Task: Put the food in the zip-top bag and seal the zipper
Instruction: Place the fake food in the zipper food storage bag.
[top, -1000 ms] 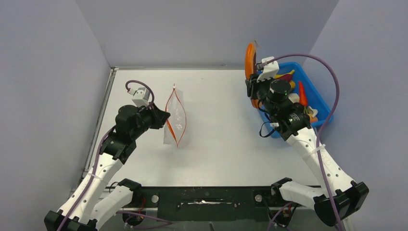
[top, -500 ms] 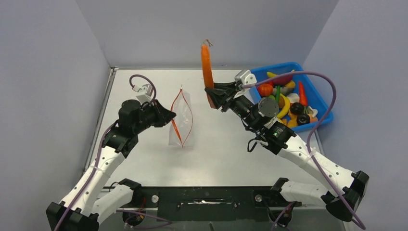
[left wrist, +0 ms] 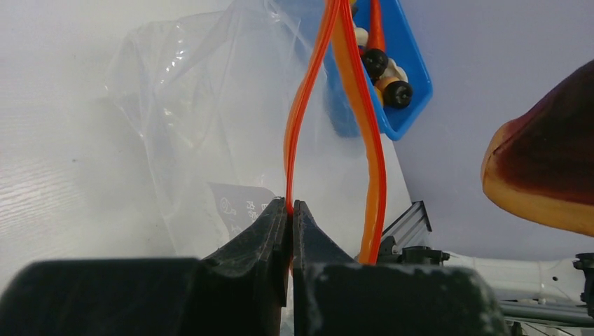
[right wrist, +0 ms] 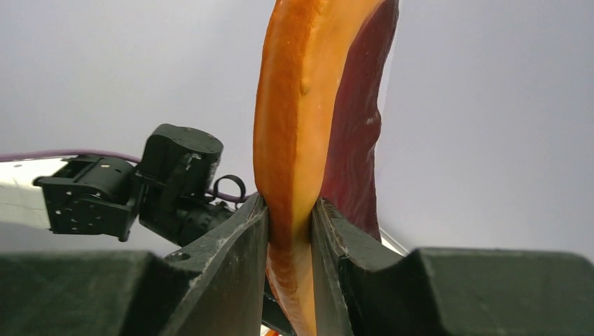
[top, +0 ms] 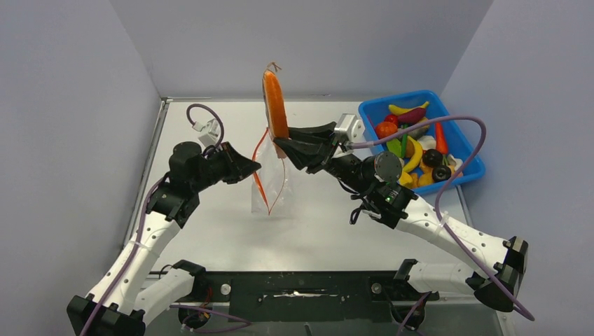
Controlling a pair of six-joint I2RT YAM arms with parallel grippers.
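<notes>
My left gripper (top: 251,168) is shut on one lip of the red-orange zipper (left wrist: 294,133) and holds the clear zip-top bag (top: 270,190) upright with its mouth spread open (top: 270,157). My right gripper (top: 286,145) is shut on the lower end of a long orange carrot (top: 275,105), held upright just above the bag's mouth. In the right wrist view the carrot (right wrist: 301,140) sits between the fingers (right wrist: 238,245), with the left arm behind. In the left wrist view the carrot's end (left wrist: 546,175) shows at the right.
A blue tray (top: 466,143) at the back right holds several toy foods: bananas (top: 412,152), a purple eggplant (top: 413,114), a tomato (top: 386,129). Grey walls close in the back and sides. Purple cables loop over both arms.
My right arm has swung left from over the blue tray, carrying the carrot to above the bag's mouth. My left gripper has shifted the bag slightly right, still gripping the zipper.
</notes>
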